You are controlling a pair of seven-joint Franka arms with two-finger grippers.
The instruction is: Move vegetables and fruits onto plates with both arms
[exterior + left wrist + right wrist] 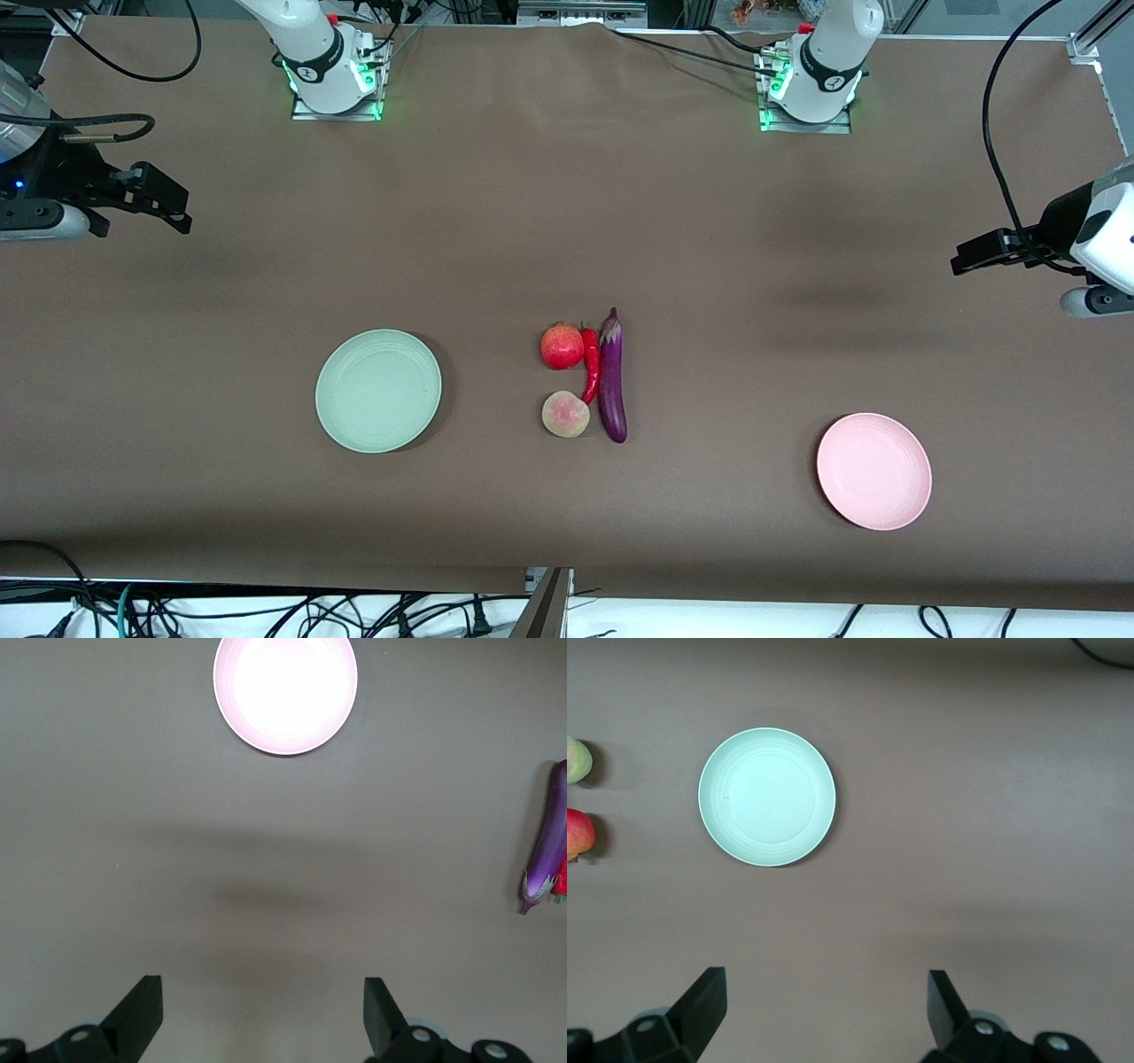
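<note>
In the left wrist view the eggplant (548, 849) is cut off at the frame edge, and only a red sliver of the chili pepper (561, 889) is seen beside it. In the right wrist view the peach (575, 759) and the pomegranate (578, 834) are likewise clipped.

The left end effector (263, 1010) is held wide open and empty, up over bare worktop (709, 221) at the left arm's end; the pink plate (285, 691) lies ahead of it, unobstructed. The right end effector (826, 1008) is also spread wide, nothing gripped, over the right arm's end, with the mint green plate (767, 796) ahead of it.

The four items are clustered mid-worktop, between the plates and well apart from both end effectors. The chili is touching the eggplant. Open brown surface surrounds both plates.
</note>
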